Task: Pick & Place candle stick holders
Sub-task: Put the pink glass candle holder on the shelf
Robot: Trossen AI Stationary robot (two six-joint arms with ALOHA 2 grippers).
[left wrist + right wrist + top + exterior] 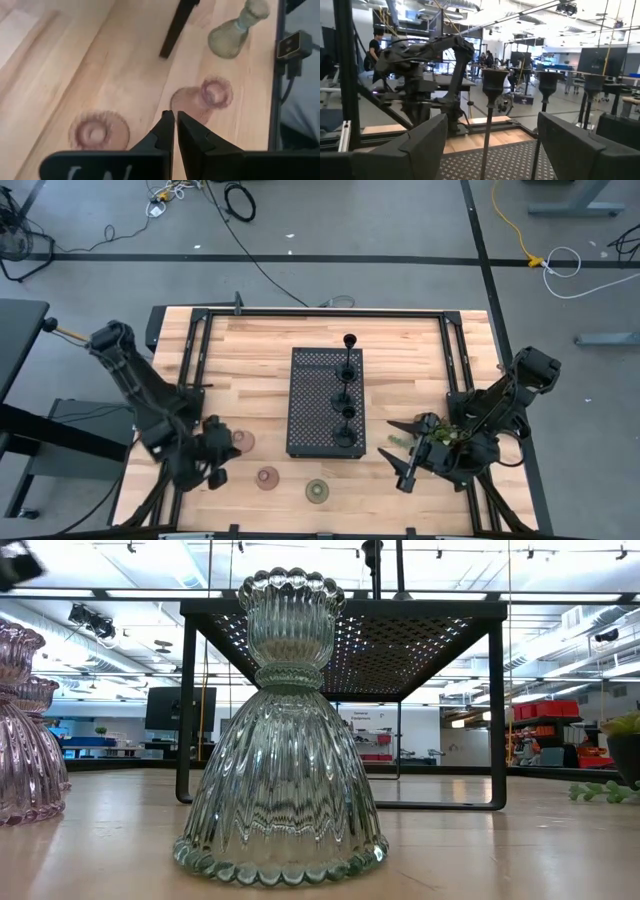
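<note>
Several black candle stick holders (346,412) stand in a row along the right side of the black perforated tray (310,405); they also show in the right wrist view (492,90). Three ribbed glass holders stand on their wide bases near the front edge: two pinkish (243,441) (267,477) and one green (318,491), which looms large in the low view (283,730). My left gripper (224,460) is shut and empty, above the table between the two pinkish holders (99,131) (216,93). My right gripper (400,450) is open and empty, right of the tray, pointing at it.
The tray stands raised on black legs (186,710). A green plant sprig (440,438) lies under my right arm and shows in the low view (610,790). Black frame rails (320,313) run along the table's edges. Bare wood lies left of the tray.
</note>
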